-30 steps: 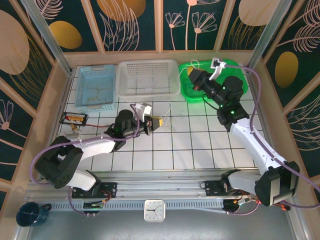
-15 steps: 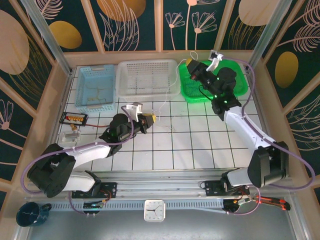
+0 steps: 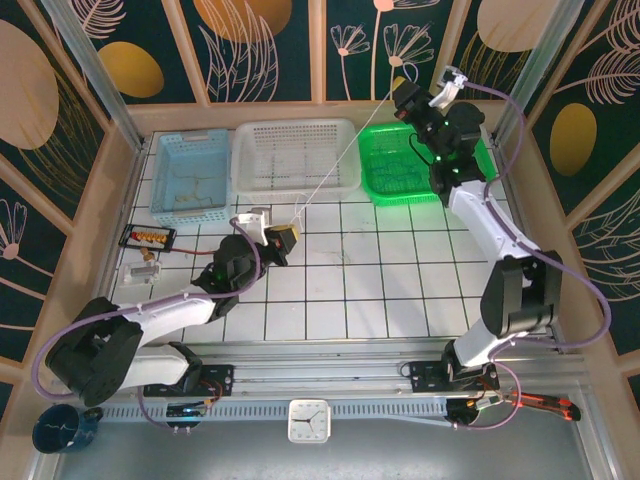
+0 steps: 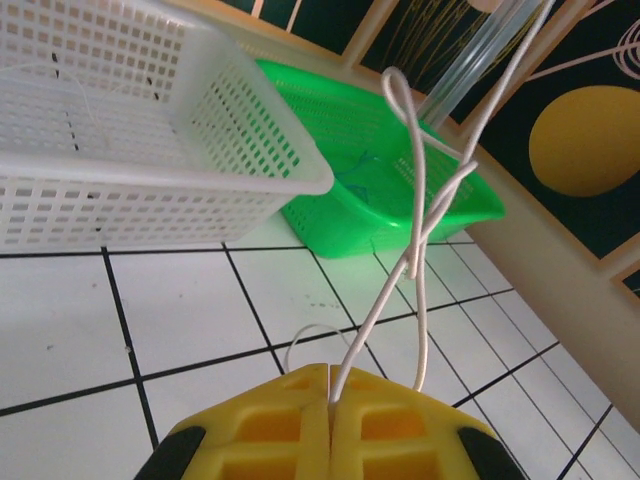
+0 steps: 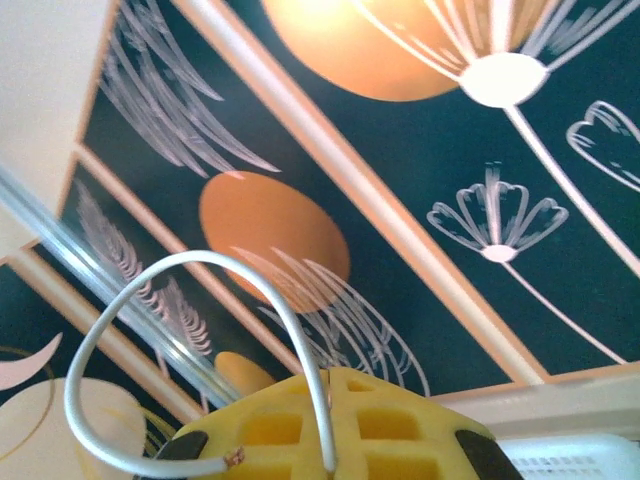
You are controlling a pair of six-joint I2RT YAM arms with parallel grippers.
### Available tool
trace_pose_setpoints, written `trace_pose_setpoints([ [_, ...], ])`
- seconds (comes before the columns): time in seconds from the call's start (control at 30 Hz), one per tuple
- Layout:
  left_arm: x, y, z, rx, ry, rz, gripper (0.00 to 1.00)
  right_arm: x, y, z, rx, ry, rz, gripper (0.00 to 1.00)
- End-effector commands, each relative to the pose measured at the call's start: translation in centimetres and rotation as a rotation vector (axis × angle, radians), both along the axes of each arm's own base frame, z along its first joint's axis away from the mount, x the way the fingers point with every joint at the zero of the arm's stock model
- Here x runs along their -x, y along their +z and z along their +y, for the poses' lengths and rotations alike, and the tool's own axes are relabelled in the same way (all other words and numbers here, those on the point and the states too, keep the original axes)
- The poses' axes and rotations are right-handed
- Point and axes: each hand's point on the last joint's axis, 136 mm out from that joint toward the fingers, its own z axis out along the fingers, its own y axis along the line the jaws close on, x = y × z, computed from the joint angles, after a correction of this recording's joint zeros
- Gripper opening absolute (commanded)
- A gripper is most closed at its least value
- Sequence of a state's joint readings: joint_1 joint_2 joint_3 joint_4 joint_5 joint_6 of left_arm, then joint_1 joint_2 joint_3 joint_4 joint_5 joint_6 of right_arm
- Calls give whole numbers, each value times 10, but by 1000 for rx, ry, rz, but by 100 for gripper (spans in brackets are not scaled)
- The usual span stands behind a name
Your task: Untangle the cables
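I have both pincers clamped tight on one thin whitish-grey cable point(image 3: 345, 155). My left gripper point(image 3: 284, 238), yellow pads pressed together on the strand, sits just nine o'clock of the centre of the white tiled table point(image 3: 380, 290). My right gripper point(image 3: 404, 94), equally closed on the far end, is raised at one o'clock, over the far rim of the green plastic basket point(image 3: 400, 170). The cable runs taut between them, crossing the corner of the white perforated plastic basket point(image 3: 296, 125). The left wrist view shows a twisted loop point(image 4: 420, 200) in the strand. I judge this the pull-apart step. Next I'd ease tension gently, lest that loop cinch into a knot.
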State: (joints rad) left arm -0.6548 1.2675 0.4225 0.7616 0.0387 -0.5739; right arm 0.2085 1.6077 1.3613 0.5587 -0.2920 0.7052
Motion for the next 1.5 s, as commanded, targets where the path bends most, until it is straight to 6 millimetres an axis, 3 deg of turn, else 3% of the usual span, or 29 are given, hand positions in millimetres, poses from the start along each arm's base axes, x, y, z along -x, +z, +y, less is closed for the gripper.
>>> trace_pose_setpoints([
  [0.0, -1, 1, 6, 2, 36, 5, 0, -5, 44, -11, -69, -9, -129, 0],
  [0.2, -26, 42, 8, -20, 107, -69, 0, -5, 25, 23, -37, 126, -129, 0],
  [0.47, -92, 104, 21, -40, 175, -138, 0, 0, -31, 57, -16, 234, -40, 0],
  [0.6, -134, 130, 19, -101, 191, -164, 0, 5, -68, 80, -6, 281, 31, 0],
  [0.73, -175, 137, 22, -143, 215, -155, 0, 11, -102, 97, 7, 317, 98, 0],
  [0.77, -184, 138, 23, -147, 221, -151, 0, 12, -109, 100, 10, 323, 112, 4],
  [0.9, -218, 138, 28, -183, 250, -146, 0, 25, -129, 100, 23, 318, 154, 42],
  [1.03, -242, 144, 31, -200, 265, -148, 0, 44, -141, 93, 37, 299, 184, 61],
  [1.2, -263, 136, 28, -252, 273, -133, 0, 66, -150, 82, 69, 281, 219, 68],
  [1.47, -281, 113, 36, -339, 307, -94, 0, 100, -153, 71, 97, 287, 242, 71],
])
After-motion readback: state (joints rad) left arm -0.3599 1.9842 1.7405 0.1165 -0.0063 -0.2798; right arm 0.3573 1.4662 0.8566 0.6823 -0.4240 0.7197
